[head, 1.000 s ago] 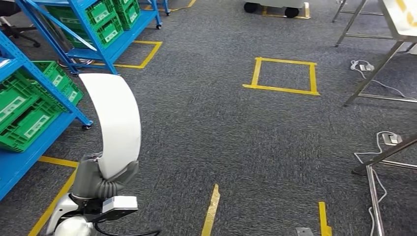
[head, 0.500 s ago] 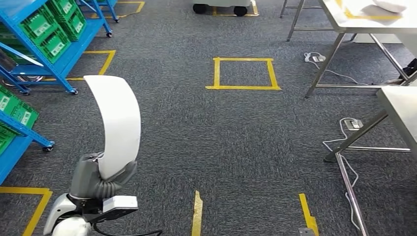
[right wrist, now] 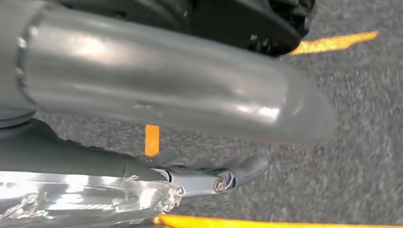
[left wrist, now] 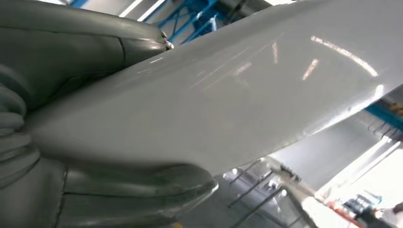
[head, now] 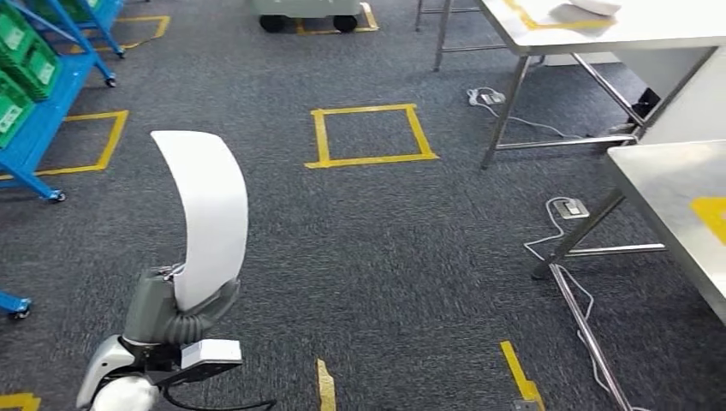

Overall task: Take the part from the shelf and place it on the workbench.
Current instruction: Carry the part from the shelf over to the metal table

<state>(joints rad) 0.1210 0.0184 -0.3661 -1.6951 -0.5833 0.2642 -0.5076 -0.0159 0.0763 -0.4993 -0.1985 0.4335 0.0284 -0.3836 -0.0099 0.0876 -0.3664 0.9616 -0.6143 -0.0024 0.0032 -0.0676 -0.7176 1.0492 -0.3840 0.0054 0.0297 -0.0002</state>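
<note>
The part (head: pixel 205 214) is a long, curved white panel standing upright in the lower left of the head view. My left hand (head: pixel 175 312) grips its lower end, with grey fingers wrapped around it. In the left wrist view the glossy white part (left wrist: pixel 247 95) lies across my left hand (left wrist: pixel 71 95), which clasps it from both sides. A steel workbench (head: pixel 676 184) with a yellow tape mark stands at the right edge. My right hand (right wrist: pixel 157 90) hangs over the carpet with its fingers stretched out, holding nothing.
The blue shelf (head: pixel 34 111) with green bins (head: pixel 17 51) stands at the far left. A second steel table (head: pixel 599 30) is at the back right. Cables and a floor socket (head: pixel 569 208) lie by the bench legs. A yellow tape square (head: pixel 370 135) marks the grey carpet.
The whole view has swung to the right: the shelves slid off to the left and the steel benches came in at the right. My left hand still holds the part as before.
</note>
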